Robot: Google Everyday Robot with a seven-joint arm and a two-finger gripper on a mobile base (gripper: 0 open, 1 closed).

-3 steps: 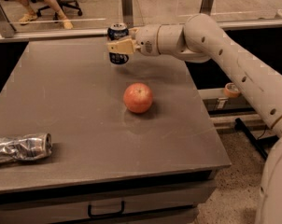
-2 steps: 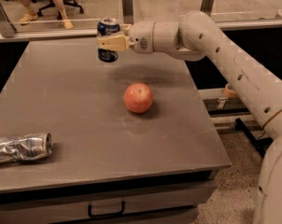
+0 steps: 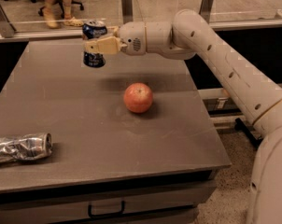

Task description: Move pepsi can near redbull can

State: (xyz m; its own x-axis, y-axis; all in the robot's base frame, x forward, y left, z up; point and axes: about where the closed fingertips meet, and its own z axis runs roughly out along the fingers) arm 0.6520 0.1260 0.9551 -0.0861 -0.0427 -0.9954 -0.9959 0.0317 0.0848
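Observation:
The pepsi can point(image 3: 94, 33), dark blue with a silver top, is held upright in the air above the far middle of the grey table point(image 3: 85, 125). My gripper point(image 3: 97, 45) is shut on the pepsi can, reaching in from the right on the white arm. The redbull can point(image 3: 20, 147), silver and crumpled, lies on its side at the table's near left edge, far from the gripper.
A red apple point(image 3: 138, 97) sits on the table below and to the right of the held can. A glass barrier with metal posts point(image 3: 127, 3) runs along the table's far edge. A drawer handle point(image 3: 106, 212) shows under the table front.
The gripper has carried the pepsi can to the left and slightly up, away from above the apple. The apple and the redbull can have not moved.

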